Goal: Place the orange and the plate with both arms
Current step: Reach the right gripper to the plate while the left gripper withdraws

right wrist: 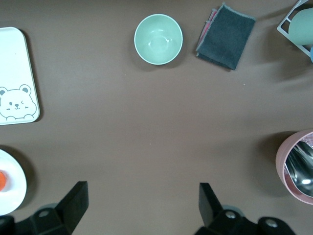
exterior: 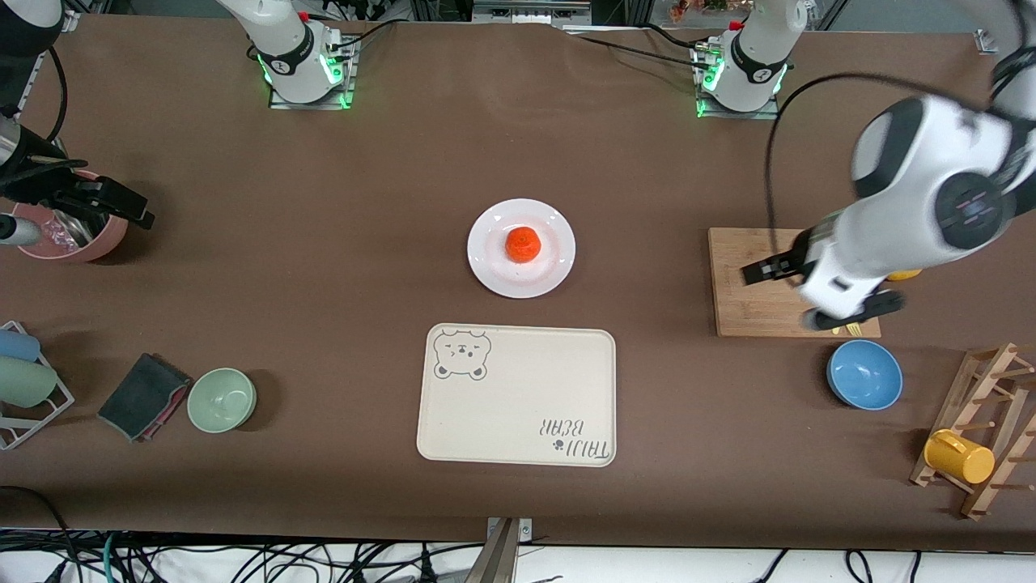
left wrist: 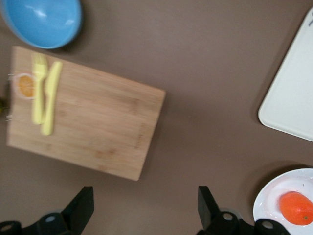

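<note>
The orange [exterior: 523, 244] sits in the middle of the white plate [exterior: 492, 267] at the table's centre, farther from the front camera than the cream bear tray [exterior: 516, 395]. My left gripper [exterior: 813, 291] is open and empty over the wooden cutting board [exterior: 753, 312]. The left wrist view shows its gripper [left wrist: 146, 210] over bare table, with the plate [left wrist: 274, 198] and orange [left wrist: 296, 208] at one corner. My right gripper [exterior: 81, 212] is open and empty beside the pink cup [exterior: 97, 243]. The right wrist view shows that gripper [right wrist: 142, 205] and the plate's edge [right wrist: 12, 188].
A yellow knife and fork [left wrist: 45, 95] lie on the board. A blue bowl [exterior: 864, 374] and a wooden rack with a yellow mug [exterior: 959, 457] stand at the left arm's end. A green bowl [exterior: 222, 399], dark cloth [exterior: 142, 397] and cup rack [exterior: 24, 380] stand at the right arm's end.
</note>
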Robot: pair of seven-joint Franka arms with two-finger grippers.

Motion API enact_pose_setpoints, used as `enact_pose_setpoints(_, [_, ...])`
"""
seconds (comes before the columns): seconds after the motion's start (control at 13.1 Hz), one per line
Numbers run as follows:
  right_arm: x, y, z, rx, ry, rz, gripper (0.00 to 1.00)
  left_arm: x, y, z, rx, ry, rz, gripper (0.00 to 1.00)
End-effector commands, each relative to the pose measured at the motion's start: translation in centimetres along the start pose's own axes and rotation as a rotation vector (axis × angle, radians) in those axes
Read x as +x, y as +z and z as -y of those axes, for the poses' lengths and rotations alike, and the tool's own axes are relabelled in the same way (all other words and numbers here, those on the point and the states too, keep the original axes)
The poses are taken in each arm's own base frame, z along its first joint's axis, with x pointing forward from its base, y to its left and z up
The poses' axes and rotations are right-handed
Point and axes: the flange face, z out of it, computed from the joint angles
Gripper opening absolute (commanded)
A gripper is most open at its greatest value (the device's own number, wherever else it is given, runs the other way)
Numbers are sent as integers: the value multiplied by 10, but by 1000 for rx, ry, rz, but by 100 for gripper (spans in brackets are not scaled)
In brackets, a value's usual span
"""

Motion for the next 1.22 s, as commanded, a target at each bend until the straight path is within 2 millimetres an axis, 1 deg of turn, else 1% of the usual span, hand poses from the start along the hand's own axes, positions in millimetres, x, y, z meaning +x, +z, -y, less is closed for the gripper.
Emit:
enact_pose_setpoints(0.0, [2,18,24,8,-50,38,100,-50,-58,19,45,-16,-73,96])
enact_pose_setpoints(0.08, [4,31,38,3,-75,64,100,-56,-68,24,53,-22,-81,96])
enact_pose_setpoints(0.15, [1,45,59,-2,-110,108,100,-58,-70,27,61,-26,-78,97])
enact_pose_setpoints(0.23, [-3,70,80,18,-127,189,100,-58,-70,28,63,-28,-77,99])
enact_pose_setpoints(0.3, [-5,85,103,99,-134,232,100,-57,-75,29,61,-30,-88,99])
enact_pose_setpoints(0.38, [-4,107,128,156,-145,267,100,-57,-78,29,58,-32,-93,99])
enact_pose_setpoints(0.46, [-3,125,144,180,-151,281,100,-55,-79,38,61,-46,-82,99])
enact_pose_setpoints(0.53, [-6,148,158,202,-153,295,100,-55,-78,42,65,-53,-68,99])
enact_pose_setpoints(0.61, [-14,173,169,247,-137,306,100,-55,-78,42,61,-54,-66,99])
enact_pose_setpoints(0.68, [-27,200,182,311,-108,308,100,-56,-82,41,54,-55,-71,99])
enact_pose_setpoints(0.76, [-42,222,196,341,-95,298,100,-57,-86,42,50,-57,-76,99])
enact_pose_setpoints(0.84, [-56,241,208,359,-85,290,100,-60,-95,48,48,-67,-96,99])
enact_pose_setpoints(0.91, [-70,261,218,375,-69,292,100,-62,-93,47,57,-51,-79,99])
enact_pose_setpoints(0.99, [-84,284,228,383,-55,295,100,-59,-95,63,58,-36,-67,99])
enact_pose_setpoints(1.07, [-96,303,241,426,-15,306,100,-55,-97,76,43,6,-58,99])
enact_pose_setpoints(1.14, [-109,316,256,457,12,307,100,-49,-99,95,33,18,-56,99])
